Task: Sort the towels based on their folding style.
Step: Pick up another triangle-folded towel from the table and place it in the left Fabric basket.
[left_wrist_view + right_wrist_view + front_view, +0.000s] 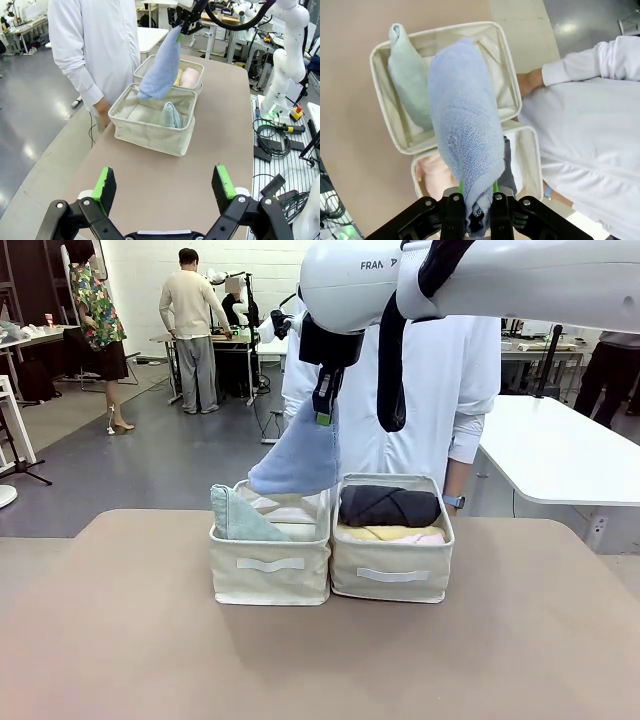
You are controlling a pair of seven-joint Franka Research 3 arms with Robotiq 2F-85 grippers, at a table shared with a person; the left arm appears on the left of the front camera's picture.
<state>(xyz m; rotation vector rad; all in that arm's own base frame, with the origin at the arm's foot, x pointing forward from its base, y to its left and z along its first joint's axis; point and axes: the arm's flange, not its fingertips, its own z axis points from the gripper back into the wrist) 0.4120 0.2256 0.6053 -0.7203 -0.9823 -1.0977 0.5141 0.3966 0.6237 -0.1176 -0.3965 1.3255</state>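
Right tool (323, 418) clamped on blue towel (297, 462) above left bin (270, 570)

This is a robotics lab in a large open hall. It has a grey floor (150, 455) and rows of white tables (555, 445). Another white robot arm (287, 60) stands on its base beside loose cables (272, 137), and a person in a white lab coat (420, 390) stands at the beige table (320, 660).
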